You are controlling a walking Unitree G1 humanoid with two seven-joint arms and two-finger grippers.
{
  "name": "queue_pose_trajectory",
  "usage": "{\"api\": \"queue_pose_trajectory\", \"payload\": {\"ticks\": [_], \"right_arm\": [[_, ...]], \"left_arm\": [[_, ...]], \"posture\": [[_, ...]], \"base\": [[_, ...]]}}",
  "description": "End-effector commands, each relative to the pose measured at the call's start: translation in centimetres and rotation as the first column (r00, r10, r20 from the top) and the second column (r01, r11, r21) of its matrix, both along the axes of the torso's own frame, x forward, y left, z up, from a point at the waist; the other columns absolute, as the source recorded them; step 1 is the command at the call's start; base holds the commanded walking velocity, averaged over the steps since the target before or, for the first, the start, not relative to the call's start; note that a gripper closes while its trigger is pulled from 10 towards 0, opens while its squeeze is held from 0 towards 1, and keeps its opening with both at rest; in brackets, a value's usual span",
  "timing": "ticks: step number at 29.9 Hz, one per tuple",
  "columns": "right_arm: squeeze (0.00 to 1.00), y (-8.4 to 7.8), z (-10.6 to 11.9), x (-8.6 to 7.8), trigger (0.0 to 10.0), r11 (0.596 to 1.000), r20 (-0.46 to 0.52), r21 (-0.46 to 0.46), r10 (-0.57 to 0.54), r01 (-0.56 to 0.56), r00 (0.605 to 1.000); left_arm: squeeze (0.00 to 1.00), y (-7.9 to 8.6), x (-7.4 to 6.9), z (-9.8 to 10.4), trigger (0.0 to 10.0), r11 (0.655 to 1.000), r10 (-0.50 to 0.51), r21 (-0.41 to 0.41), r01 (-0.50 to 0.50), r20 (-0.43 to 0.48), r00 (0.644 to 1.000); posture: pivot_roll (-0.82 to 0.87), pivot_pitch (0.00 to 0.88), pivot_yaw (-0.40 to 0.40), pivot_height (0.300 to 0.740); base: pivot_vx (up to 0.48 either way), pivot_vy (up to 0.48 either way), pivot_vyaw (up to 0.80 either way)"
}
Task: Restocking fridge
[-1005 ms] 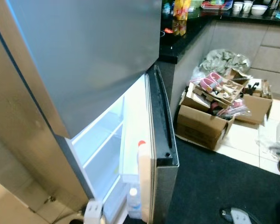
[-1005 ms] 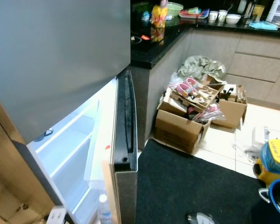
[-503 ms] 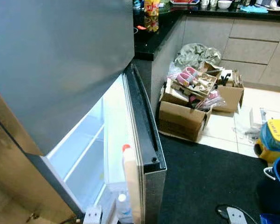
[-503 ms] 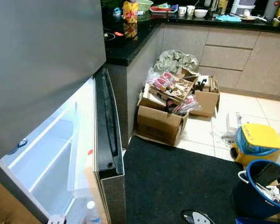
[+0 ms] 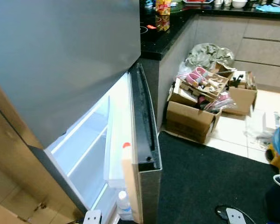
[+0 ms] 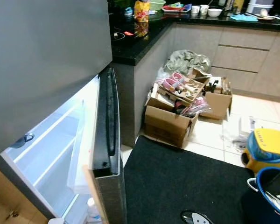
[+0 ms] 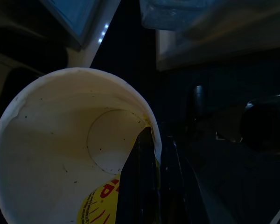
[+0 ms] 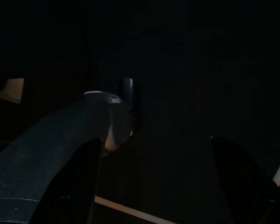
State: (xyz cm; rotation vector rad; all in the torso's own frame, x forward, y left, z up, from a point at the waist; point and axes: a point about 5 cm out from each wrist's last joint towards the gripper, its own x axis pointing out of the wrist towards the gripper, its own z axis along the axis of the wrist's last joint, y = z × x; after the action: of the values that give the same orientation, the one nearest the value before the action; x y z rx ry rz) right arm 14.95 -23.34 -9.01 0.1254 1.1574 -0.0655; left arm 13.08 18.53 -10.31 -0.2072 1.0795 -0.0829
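The fridge stands on my left with its grey upper door (image 5: 60,56) shut and its lower door (image 5: 142,116) swung open towards me. The lit interior (image 5: 84,149) has white shelves. The door rack holds a red-capped container (image 5: 126,145) and, lower down, a small clear bottle (image 5: 122,203). In the left wrist view my left gripper (image 7: 157,140) is shut on the rim of a white paper cup (image 7: 60,154), one finger inside and one outside. The cup has a yellow label with red print. In the dark right wrist view my right gripper (image 8: 154,142) is open with nothing between its fingers.
Cardboard boxes (image 5: 191,119) full of clutter sit against the cabinet to the right of the fridge door. A black mat (image 5: 210,186) covers the floor ahead. A yellow bin (image 6: 266,149) and a blue bucket (image 6: 270,191) stand at the right. The black counter (image 6: 135,42) carries bottles and dishes.
The whole view swung right and has now come partly back left, so the camera has moved. The fridge door and its contents have swung a little towards shut.
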Motion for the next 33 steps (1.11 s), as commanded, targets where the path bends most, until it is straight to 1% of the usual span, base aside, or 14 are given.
{"api": "queue_pose_trajectory", "payload": {"ticks": [1,9,22,27,28,30,31,33], "right_arm": [[0.0,0.0,0.0,-0.1,10.0,1.0,0.0,-0.001,0.0,0.0,1.0],[0.0,0.0,-0.1,-0.2,10.0,1.0,-0.003,-0.002,0.002,-0.002,1.0],[0.0,-0.1,-0.1,-0.3,10.0,1.0,-0.002,-0.008,0.008,-0.008,1.0],[0.0,-0.1,-0.1,-0.3,10.0,1.0,-0.002,-0.009,0.012,-0.012,1.0],[0.0,-0.1,-0.1,-0.3,10.0,1.0,-0.002,-0.01,0.013,-0.013,1.0],[0.0,-0.1,-0.1,-0.3,10.0,1.0,-0.002,-0.011,0.014,-0.014,1.0],[0.0,-0.1,-0.1,-0.3,10.0,1.0,-0.002,-0.011,0.015,-0.015,1.0],[0.0,-0.1,-0.1,-0.3,10.0,1.0,-0.002,-0.01,0.017,-0.017,1.0]], "left_arm": [[0.0,0.1,-0.6,-0.2,10.0,1.0,-0.004,0.002,0.004,-0.021,1.0],[0.0,0.1,-0.8,-0.2,10.0,1.0,-0.005,0.002,0.005,-0.024,1.0],[0.0,0.0,-0.6,-0.2,10.0,1.0,-0.007,0.005,0.007,-0.02,1.0],[0.0,0.3,-0.6,-0.2,10.0,0.999,0.023,0.031,-0.023,-0.022,0.999],[0.0,0.6,-0.6,-0.2,10.0,0.998,0.047,0.046,-0.046,-0.02,0.999],[0.0,0.8,-0.6,-0.2,10.0,0.997,0.062,0.048,-0.061,-0.019,0.998],[0.0,1.2,-0.5,-0.1,10.0,0.994,0.089,0.062,-0.088,-0.013,0.996],[0.0,2.6,-0.2,0.2,10.0,0.977,0.188,0.097,-0.188,0.011,0.982]], "posture": [[-0.04,0.0,0.029,0.74],[-0.04,0.0,0.028,0.74],[-0.04,0.0,0.028,0.74],[-0.04,0.0,0.028,0.74],[-0.04,0.0,0.028,0.74],[-0.04,0.0,0.028,0.74],[-0.04,0.0,0.028,0.74],[-0.04,0.0,0.028,0.74]], "base": [[0.0,-0.435,0.0],[0.0,-0.436,0.0],[0.0,-0.449,0.0],[0.0,0.0,0.0],[0.0,0.0,0.0],[0.0,0.0,0.0],[0.0,0.0,0.0],[0.0,0.0,0.0]]}}
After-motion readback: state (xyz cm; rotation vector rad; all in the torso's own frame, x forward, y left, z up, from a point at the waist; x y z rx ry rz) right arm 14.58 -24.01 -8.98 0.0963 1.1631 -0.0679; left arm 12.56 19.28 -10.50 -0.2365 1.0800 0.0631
